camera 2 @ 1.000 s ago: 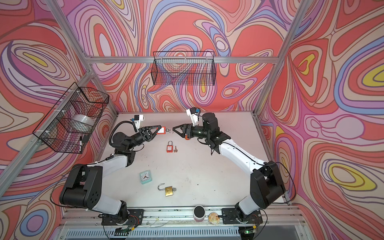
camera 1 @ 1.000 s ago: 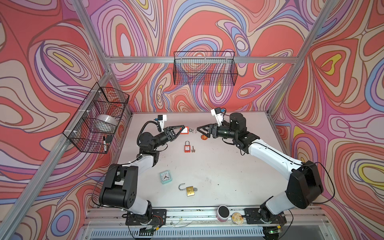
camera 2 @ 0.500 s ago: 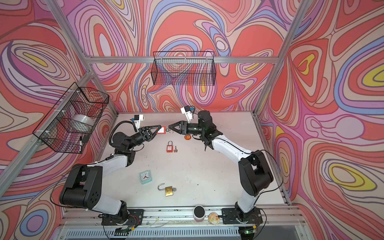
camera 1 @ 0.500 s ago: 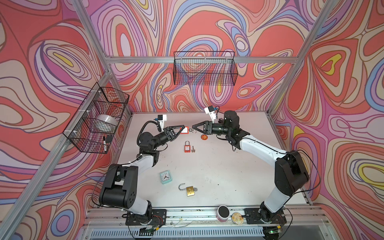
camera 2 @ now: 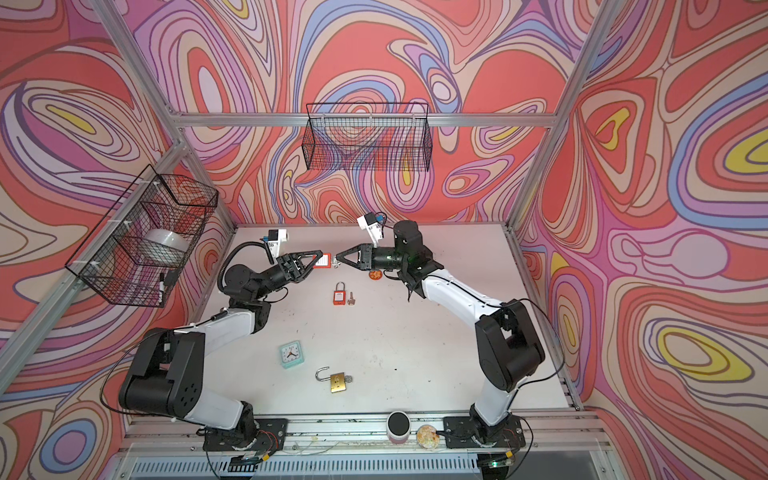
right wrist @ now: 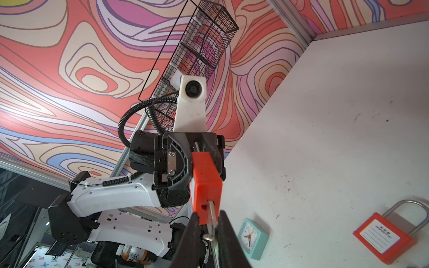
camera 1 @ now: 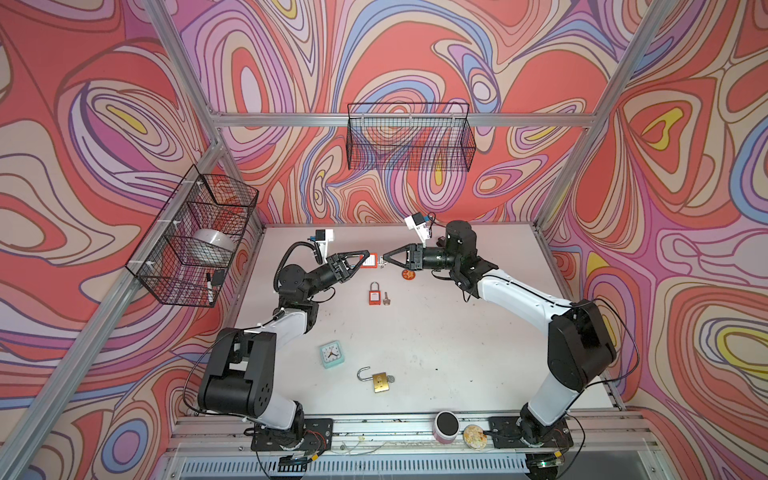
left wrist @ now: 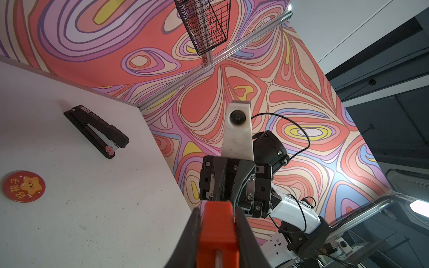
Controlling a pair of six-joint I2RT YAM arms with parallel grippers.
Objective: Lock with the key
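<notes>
A red padlock (camera 1: pixel 369 262) hangs above the back of the table, and my left gripper (camera 1: pixel 362 261) is shut on its body. The left wrist view has that red body (left wrist: pixel 218 234) squeezed between the two dark fingers. A silver key (right wrist: pixel 211 217) sticks in the bottom of the padlock (right wrist: pixel 205 183). My right gripper (right wrist: pixel 210 229) is shut on this key, facing the left one tip to tip in both top views (camera 2: pixel 338 262). The padlock's shackle is hidden inside the left gripper.
A second red padlock (camera 1: pixel 375 294) and a loose key (camera 1: pixel 387 298) lie below the grippers. A brass padlock (camera 1: pixel 380 380) with open shackle and a teal clock (camera 1: pixel 331 354) sit nearer the front. An orange badge (camera 1: pixel 408 274), a black stapler (left wrist: pixel 97 130) and wall baskets (camera 1: pixel 409 137) are around.
My right gripper has moved left up to the held padlock and its fingers have come together on the key. The left arm and padlock have stayed still.
</notes>
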